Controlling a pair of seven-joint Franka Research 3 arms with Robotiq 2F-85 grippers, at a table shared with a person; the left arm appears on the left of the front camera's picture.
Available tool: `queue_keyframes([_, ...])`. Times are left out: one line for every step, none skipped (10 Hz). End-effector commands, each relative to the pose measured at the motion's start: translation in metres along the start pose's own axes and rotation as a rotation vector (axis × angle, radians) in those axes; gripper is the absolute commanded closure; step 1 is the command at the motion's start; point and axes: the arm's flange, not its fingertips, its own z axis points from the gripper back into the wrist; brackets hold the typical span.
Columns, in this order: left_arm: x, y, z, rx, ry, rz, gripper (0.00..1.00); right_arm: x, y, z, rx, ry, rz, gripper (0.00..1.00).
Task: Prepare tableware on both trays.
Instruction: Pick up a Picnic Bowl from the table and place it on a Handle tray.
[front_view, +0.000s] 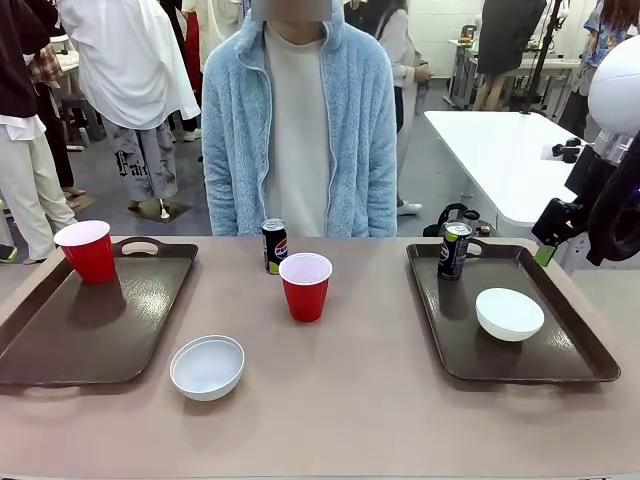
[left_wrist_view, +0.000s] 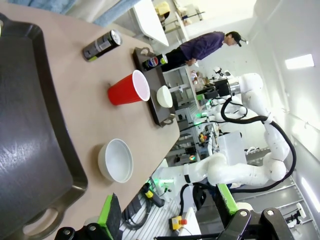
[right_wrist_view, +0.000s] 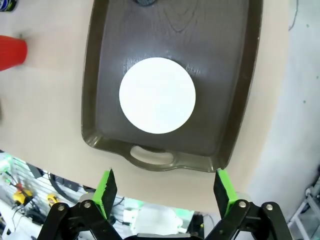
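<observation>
My right end effector (right_wrist_view: 165, 189) gapes empty over the glossy tray's (right_wrist_view: 200, 162) raised handle rim; left end effector (left_wrist_view: 166, 202) gapes empty too.

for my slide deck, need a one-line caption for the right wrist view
Open right gripper above a white bowl on a dark brown tray, red cup outside it.
</observation>
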Motion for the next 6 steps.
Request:
queue_keyframes([-0.0003, -0.0014, 0.0, -0.013, -0.005, -0.007, 0.0, 0.0089, 0.0021, -0.0107, -0.04, 0.0, -0.024, 0.0])
queue_keyframes([-0.0003, -0.0014, 0.0, -0.013, -0.005, -0.007, 0.0, 0.0089, 0.0021, -0.0107, -0.04, 0.0, -0.024, 0.0])
queue_keyframes([-0.0003, -0.0014, 0.0, -0.013, -0.005, -0.007, 0.0, 0.0089, 0.0021, -0.0107, -0.04, 0.0, -0.024, 0.0])
queue_keyframes([-0.0003, -0.0014, 0.0, -0.013, -0.005, -0.007, 0.0, 0.0089, 0.0021, -0.0107, -0.04, 0.0, -0.024, 0.0])
queue_keyframes([-0.0003, -0.0014, 0.0, -0.013, -0.005, -0.007, 0.0, 0.0089, 0.0021, -0.0107, -0.04, 0.0, -0.024, 0.0])
queue_keyframes([-0.0003, -0.0014, 0.0, -0.013, -0.005, -0.007, 0.0, 0.0089, 0.0021, -0.0107, -0.04, 0.0, -0.024, 0.0])
